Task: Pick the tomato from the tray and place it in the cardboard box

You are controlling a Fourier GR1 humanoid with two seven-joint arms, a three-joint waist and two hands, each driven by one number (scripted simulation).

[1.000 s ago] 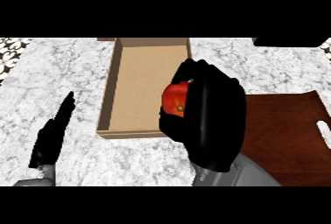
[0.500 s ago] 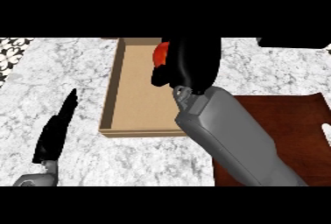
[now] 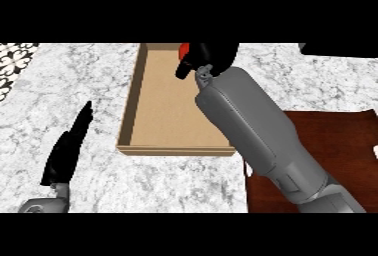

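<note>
Curling round the tomato (image 3: 184, 50), the right hand (image 3: 210, 56) hangs over the box (image 3: 166, 115)'s far end; only the release seems left.

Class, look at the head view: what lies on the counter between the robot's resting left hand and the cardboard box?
Nothing: in the head view only bare marble counter separates the left hand from the cardboard box.

cardboard box (image 3: 173, 115) interior: open | right wall: blocked by forearm (image 3: 258, 135) | left counter (image 3: 96, 75): free
</note>
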